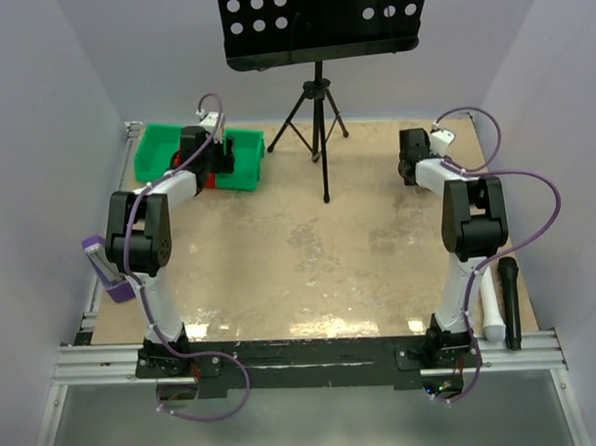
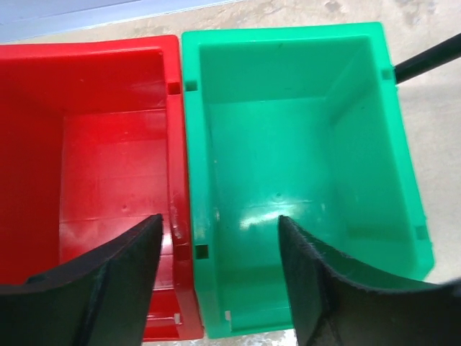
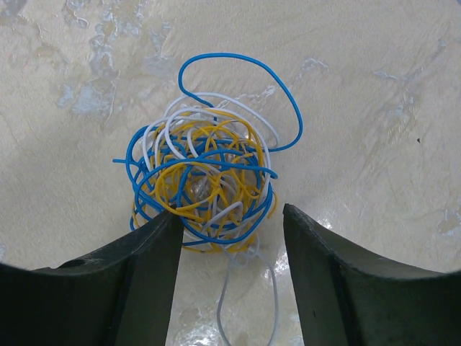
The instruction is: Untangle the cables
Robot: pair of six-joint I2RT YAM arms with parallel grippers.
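Cables (image 3: pixel 202 180) lie as one knotted ball on the bench (image 3: pixel 374 108), toward its far right side, straight below my right pincer (image 3: pixel 229 216). I have that pincer spread wide and pointed down, one finger on each side of the ball's near edge and gripping nothing. I judge this a good stance for dropping onto a single strand rather than grabbing the whole clump.

My left pincer (image 2: pixel 220 220) is also spread and holds nothing. It hangs over the seam between the red bin (image 2: pixel 108 158) and the green bin (image 2: pixel 288 166), which stand side by side at the far left of the bench. Both bins are bare inside. I read them as the drop spots for the separated strands, which would explain parking the left arm there.

The tangle is made of blue, white and yellow strands, all very thin and springy, wound through one another at the core. One blue loop arches free on the far side of the ball. A white loop trails out toward me between the fingers. Those loose loops look like the easiest places to start, though the core looks tight. From the overhead view the ball is hidden under the right wrist.
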